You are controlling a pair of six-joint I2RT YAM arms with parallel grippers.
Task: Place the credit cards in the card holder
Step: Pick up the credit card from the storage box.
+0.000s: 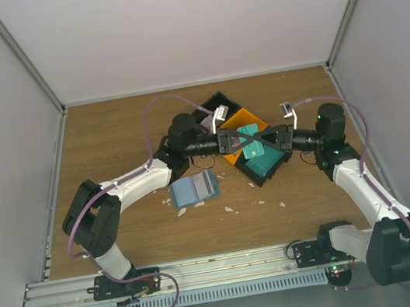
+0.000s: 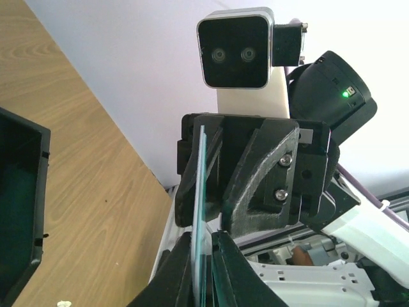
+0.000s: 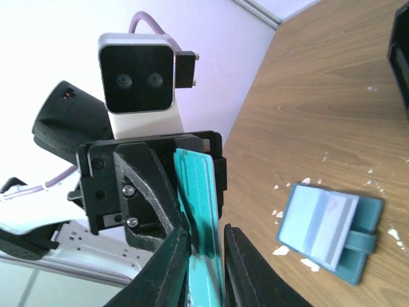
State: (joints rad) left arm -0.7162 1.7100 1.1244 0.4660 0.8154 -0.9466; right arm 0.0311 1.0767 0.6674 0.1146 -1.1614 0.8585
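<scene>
The wooden tabletop [image 1: 108,138] carries three open containers packed close together toward its far middle: a black bin [image 1: 218,101], an orange bin [image 1: 233,131] and a second black bin [image 1: 263,178] (teal shows inside this one). Nearer, to their left, the card holder [image 1: 194,190] lies open, pale striped pockets up, with white scraps [image 1: 229,209] scattered around it.

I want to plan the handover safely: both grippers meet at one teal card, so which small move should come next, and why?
Probably the right gripper should open wide and draw back. The left gripper is shut on the thin teal plastic card, whose other end sits between the right jaws, and the open blue folding card holder lies on the left arm's side.
</scene>
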